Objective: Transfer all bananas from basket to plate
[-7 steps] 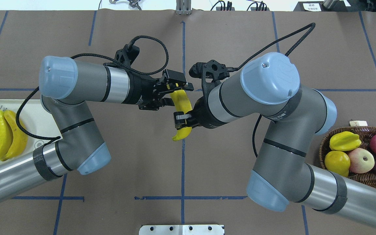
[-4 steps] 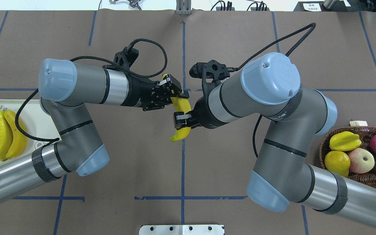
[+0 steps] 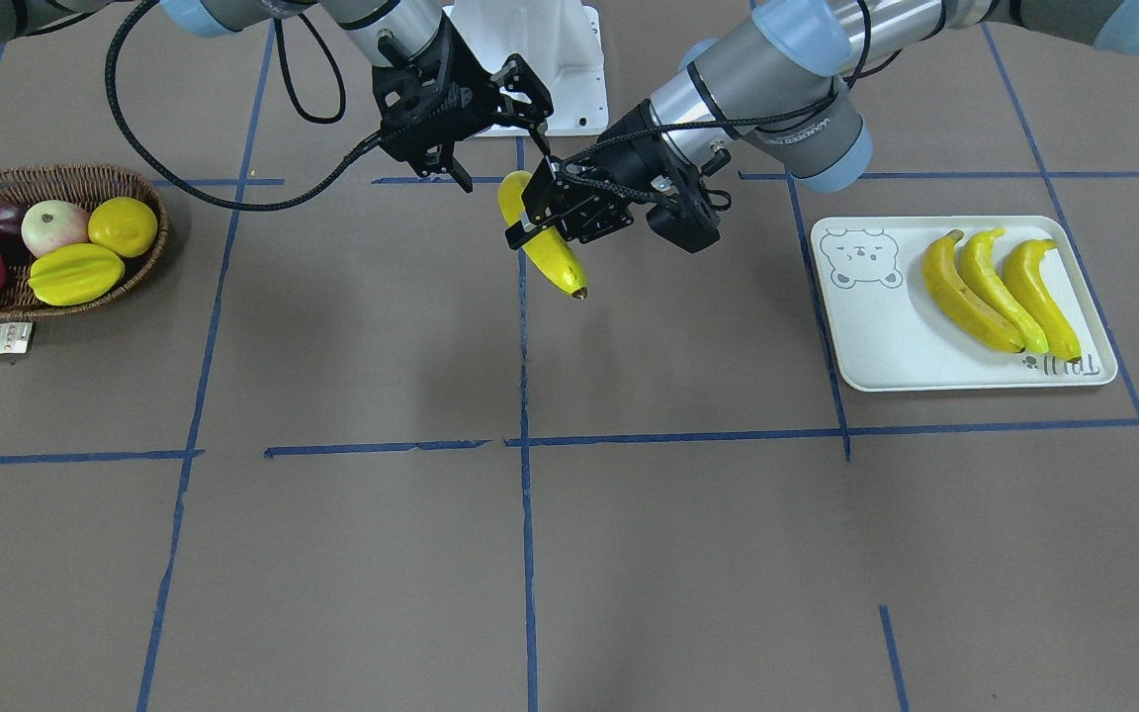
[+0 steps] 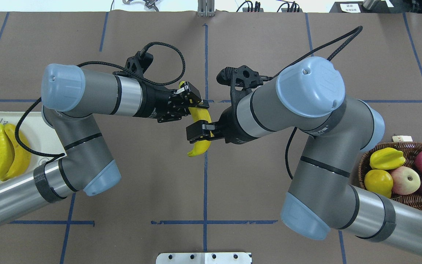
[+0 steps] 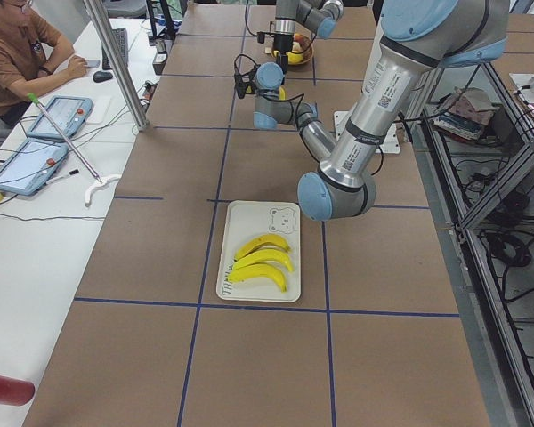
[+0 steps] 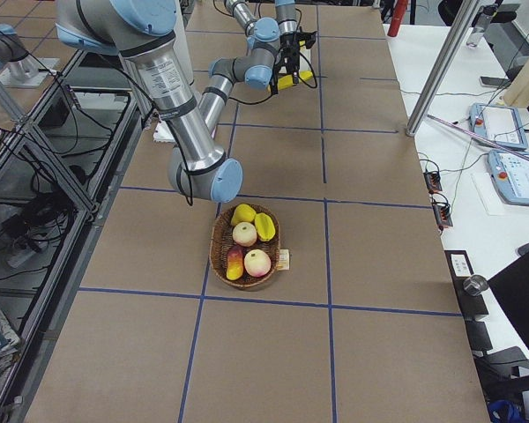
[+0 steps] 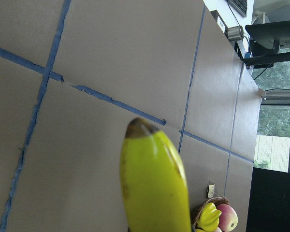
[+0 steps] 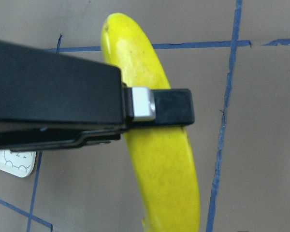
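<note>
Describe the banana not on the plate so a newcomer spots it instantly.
Find the blue tape line down the table's middle. Over it is one yellow banana, clamped by the left end effector, the right end effector at its other end. Unlike the three bananas lying on the plate, it is held off the table.

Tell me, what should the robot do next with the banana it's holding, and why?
Probably the right hand should back away. The left hand is shut on the banana, the right hand is at its near end, and the plate holding three other bananas lies on the left arm's side.
</note>
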Available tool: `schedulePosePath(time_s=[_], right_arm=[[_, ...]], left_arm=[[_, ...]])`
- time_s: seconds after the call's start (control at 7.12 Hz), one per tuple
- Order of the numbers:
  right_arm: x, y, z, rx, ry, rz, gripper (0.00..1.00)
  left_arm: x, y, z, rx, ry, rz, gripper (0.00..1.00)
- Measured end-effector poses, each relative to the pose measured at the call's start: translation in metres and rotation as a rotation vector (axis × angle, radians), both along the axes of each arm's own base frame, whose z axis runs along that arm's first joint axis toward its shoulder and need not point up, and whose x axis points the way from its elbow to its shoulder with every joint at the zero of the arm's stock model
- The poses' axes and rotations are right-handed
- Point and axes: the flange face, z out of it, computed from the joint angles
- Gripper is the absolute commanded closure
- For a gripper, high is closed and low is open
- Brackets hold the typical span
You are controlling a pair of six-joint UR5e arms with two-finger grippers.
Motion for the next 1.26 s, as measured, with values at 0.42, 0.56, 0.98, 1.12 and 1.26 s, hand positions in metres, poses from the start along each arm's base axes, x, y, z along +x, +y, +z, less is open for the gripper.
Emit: schedulePosePath(time_s=[0.42,0.56,0.98,1.12,1.26], right_arm=[[0.051,-0.021,0.014,0.000,0.002,0.084,0.00],[0.066,-0.032,0.029,-0.010,0.023,0.118,0.00],[0.094,-0.055,0.073,-0.050,0.094,0.182,0.00],[0.099,-0.060,0.080,-0.061,0.111,0.195,0.00],[0.102,-0.062,0.085,-0.068,0.124,0.203,0.00]], left_arm=[[-0.031,-0.033,0.062,-0.021,-0.381,-0.019,1.00],[-0.057,-0.035,0.098,-0.002,-0.496,-0.013,1.00],[-0.135,-0.012,0.232,-0.026,-0.736,0.032,1.00],[-0.149,-0.004,0.262,-0.053,-0.778,0.045,1.00],[-0.156,0.002,0.285,-0.076,-0.810,0.058,0.96]])
